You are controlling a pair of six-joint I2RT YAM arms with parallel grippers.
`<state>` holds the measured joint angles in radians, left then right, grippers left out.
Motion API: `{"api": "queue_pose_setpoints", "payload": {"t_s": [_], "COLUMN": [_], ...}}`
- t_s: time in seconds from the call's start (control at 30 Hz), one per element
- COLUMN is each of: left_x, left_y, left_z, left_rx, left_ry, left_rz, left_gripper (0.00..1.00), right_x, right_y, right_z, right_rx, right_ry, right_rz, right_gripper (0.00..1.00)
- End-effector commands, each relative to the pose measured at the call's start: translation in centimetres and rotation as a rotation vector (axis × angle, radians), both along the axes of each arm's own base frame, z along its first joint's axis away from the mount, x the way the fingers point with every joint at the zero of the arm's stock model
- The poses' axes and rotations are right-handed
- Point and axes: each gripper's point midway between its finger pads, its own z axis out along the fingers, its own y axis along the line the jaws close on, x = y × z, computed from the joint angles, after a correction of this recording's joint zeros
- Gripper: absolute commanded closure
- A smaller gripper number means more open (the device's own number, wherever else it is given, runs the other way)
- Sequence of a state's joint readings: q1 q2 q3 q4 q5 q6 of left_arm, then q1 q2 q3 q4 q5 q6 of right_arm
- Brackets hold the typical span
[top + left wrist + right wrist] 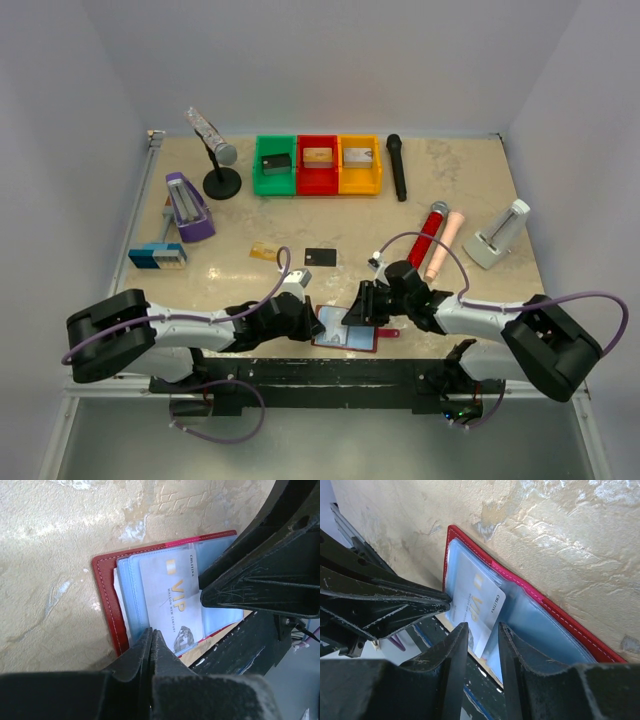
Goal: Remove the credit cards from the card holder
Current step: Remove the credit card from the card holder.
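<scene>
The card holder [350, 342] lies open at the table's front edge, red border [106, 600] and light blue pockets up. The silver-grey card [170, 592], printed VIP, sticks partly out of a pocket [476, 605]. My left gripper [151, 632] is shut, its tips on the wallet's left pocket edge [318, 323]. My right gripper [483, 626] is slightly open, its fingers straddling the silver card's free corner [359, 312]. The gold-tan card [264, 251] and the black card [320, 256] lie flat on the table beyond the wallet.
Green [275, 165], red [318, 164] and yellow [360, 163] bins with blocks stand at the back. A black microphone [397, 166], red microphone [428, 232], silver microphone on a stand [215, 150] and purple device [187, 207] surround the middle. The black front rail [330, 370] runs just below the wallet.
</scene>
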<state>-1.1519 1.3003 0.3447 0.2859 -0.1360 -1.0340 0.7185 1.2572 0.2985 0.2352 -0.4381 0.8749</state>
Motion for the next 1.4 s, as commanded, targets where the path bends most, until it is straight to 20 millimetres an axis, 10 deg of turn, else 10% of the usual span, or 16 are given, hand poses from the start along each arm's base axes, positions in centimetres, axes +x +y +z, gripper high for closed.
{"api": "queue_pose_setpoints", "payload": {"t_s": [0.0,1.37], "left_x": [0.4,-0.1], "left_y": [0.5,0.5], "left_z": [-0.7,-1.6], "left_rx": [0.011,0.017], "left_ry": [0.004,0.034], "left_rz": [0.034,0.022], "left_gripper": [1.00,0.97], "right_x": [0.3,-0.9], "right_y": [0.2,3.0], "right_z": [0.2,3.2], "right_rx": [0.019,0.257], "right_ry": [-0.017,-0.030], "right_rz": [-0.002,0.135], "right_gripper": [0.64,0.63]}}
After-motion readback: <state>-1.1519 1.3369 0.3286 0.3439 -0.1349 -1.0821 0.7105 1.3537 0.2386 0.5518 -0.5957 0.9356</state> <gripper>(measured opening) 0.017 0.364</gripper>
